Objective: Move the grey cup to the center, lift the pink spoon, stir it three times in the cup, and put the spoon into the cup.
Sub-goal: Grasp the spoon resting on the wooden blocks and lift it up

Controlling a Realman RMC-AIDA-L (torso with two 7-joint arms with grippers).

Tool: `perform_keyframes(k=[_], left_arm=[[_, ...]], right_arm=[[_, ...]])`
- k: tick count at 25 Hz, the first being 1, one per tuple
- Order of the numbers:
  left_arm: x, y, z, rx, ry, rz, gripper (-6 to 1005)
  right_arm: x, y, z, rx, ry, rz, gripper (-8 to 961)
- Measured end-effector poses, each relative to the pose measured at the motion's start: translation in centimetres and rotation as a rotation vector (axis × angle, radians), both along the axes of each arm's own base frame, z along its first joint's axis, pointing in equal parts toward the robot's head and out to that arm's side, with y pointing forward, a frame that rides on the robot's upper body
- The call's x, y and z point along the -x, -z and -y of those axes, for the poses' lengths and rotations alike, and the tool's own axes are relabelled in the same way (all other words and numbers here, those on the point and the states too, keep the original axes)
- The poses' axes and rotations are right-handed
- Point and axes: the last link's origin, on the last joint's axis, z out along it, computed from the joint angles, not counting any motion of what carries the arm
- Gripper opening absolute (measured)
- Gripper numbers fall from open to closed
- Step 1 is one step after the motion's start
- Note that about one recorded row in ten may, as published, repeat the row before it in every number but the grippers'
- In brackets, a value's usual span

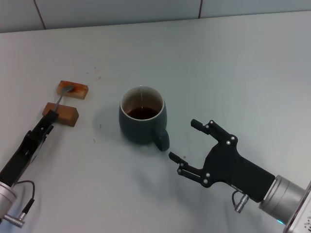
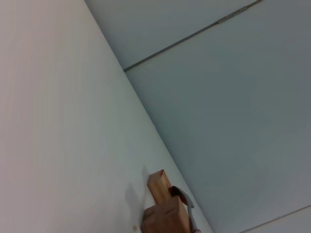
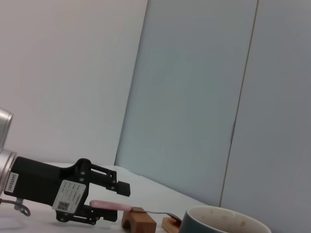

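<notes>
The grey cup (image 1: 142, 121), with dark liquid inside, stands mid-table with its handle toward my right gripper (image 1: 182, 140). That gripper is open and empty, a little to the right of the handle and not touching it. The pink spoon (image 1: 62, 95) lies across two brown blocks at the left, its silver bowl on the far block. My left gripper (image 1: 50, 117) covers the handle in the head view. The right wrist view shows the left gripper (image 3: 119, 204) open, one finger above and one below the pink handle (image 3: 109, 206). The cup rim (image 3: 223, 218) also shows there.
The far brown block (image 1: 73, 90) and the near brown block (image 1: 61, 113) hold the spoon off the table. Both show close up in the left wrist view (image 2: 166, 216). The table's back edge meets a wall (image 1: 146, 9).
</notes>
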Motion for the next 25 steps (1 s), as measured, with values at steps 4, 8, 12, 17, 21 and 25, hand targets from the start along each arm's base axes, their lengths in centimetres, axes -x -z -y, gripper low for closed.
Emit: perform_keyframes(k=[4,8,12,17,21,25], left_arm=[[0.02,0.02,0.00,0.003,-0.005,0.009,604],[0.03,0.01,-0.01,0.003,-0.008,0.015,582],[0.06,0.06,-0.08,0.007,-0.012,0.016,548],[0.09,0.08,-0.11,0.009,-0.015,0.017,502],[0.10,0.09,-0.11,0.010,-0.017,0.018,466],[0.11,0.10,-0.10,0.010,-0.017,0.018,443]], right_arm=[[0.04,0.01,-0.01,0.000,-0.001,-0.001,832],[0.05,0.02,-0.01,0.000,-0.001,-0.001,832],[0.05,0.02,-0.01,0.000,-0.001,-0.001,832],[0.07,0.03,0.00,0.001,-0.001,-0.002,832],[0.09,0.05,0.02,0.002,-0.001,-0.003,831],[0.11,0.09,0.07,0.003,-0.003,-0.002,831]])
